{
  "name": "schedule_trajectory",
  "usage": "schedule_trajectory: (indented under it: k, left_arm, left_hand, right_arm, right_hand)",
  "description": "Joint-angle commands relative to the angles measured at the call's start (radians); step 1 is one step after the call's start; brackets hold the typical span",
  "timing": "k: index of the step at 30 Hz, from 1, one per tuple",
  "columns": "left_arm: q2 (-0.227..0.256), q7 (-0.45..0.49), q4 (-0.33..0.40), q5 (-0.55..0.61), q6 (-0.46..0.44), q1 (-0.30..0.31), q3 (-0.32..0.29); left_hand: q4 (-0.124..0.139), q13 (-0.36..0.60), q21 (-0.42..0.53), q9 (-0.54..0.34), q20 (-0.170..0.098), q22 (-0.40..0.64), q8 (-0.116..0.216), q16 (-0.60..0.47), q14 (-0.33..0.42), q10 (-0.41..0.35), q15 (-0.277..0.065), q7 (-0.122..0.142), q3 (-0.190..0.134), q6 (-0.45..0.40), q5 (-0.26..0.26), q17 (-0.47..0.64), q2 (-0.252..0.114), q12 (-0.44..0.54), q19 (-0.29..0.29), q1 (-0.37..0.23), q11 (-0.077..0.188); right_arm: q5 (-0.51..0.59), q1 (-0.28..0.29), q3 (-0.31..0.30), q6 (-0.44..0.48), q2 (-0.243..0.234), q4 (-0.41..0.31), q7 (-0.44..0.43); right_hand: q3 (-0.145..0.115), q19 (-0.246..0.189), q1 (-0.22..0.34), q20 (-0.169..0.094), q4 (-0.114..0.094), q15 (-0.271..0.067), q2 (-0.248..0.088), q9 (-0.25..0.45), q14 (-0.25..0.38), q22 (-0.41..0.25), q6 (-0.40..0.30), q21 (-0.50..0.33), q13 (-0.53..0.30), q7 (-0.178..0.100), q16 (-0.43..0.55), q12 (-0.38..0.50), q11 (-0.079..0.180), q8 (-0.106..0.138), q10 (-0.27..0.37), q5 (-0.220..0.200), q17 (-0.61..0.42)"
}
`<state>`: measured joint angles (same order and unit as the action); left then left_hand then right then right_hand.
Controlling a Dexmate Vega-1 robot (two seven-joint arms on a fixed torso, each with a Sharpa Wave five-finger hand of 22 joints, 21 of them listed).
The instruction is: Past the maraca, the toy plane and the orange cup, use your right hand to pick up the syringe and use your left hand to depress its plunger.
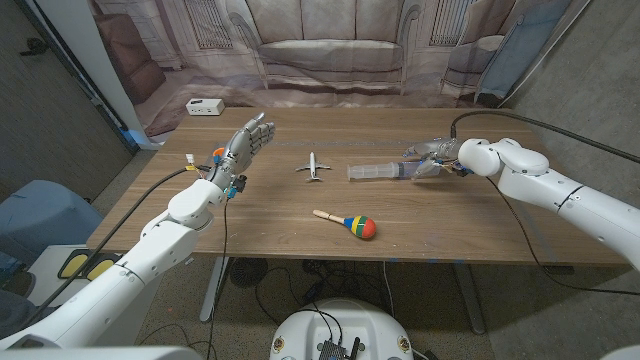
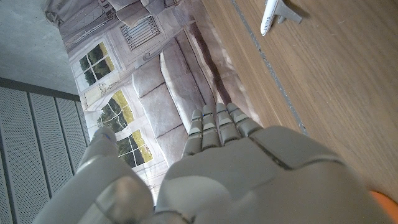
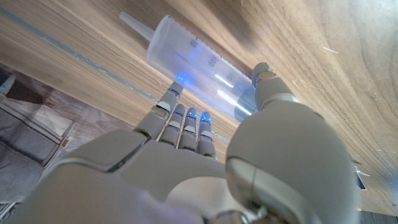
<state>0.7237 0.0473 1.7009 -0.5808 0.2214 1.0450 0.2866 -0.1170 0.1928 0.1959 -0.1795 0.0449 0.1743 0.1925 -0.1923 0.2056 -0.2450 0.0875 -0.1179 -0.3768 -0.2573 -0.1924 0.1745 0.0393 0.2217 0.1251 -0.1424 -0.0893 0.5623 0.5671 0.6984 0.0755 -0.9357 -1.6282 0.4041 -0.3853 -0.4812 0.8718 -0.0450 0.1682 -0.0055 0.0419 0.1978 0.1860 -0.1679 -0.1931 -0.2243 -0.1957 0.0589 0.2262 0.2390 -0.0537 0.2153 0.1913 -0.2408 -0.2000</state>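
The clear syringe (image 1: 375, 172) lies on the wooden table (image 1: 300, 240), right of the white toy plane (image 1: 314, 167). My right hand (image 1: 435, 158) is at its right end. In the right wrist view the fingers (image 3: 186, 121) and the thumb reach to either side of the syringe barrel (image 3: 199, 65), which still lies on the wood. My left hand (image 1: 245, 140) is raised at the table's left with straight fingers (image 2: 217, 127) and holds nothing. It partly hides the orange cup (image 1: 218, 153). The colourful maraca (image 1: 350, 223) lies nearer the front edge.
A white power strip (image 1: 203, 106) sits at the back left corner. The toy plane (image 2: 277, 14) shows beyond my left hand's fingertips, and a sliver of the orange cup (image 2: 384, 200) shows beside that hand. A printed sofa backdrop (image 1: 330, 50) hangs behind the table.
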Motion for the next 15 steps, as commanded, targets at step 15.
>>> schedule_trajectory:
  k: [15]
  left_arm:
    - [-0.005,0.0,-0.009,-0.002,0.001,-0.003,0.001]
  left_hand:
    - [0.0,0.006,0.001,-0.001,0.005,0.004,0.0,0.002,0.007,-0.005,-0.004,0.003,0.007,-0.011,0.004,0.005,-0.012,-0.001,0.003,-0.006,0.0]
  right_arm:
    - [-0.008,-0.03,0.039,-0.021,0.024,0.056,-0.014]
  right_hand:
    - [-0.004,-0.092,0.077,-0.006,0.001,-0.01,-0.012,0.003,0.09,0.001,-0.098,-0.005,-0.001,-0.015,0.024,0.03,0.005,0.024,0.103,0.001,-0.004]
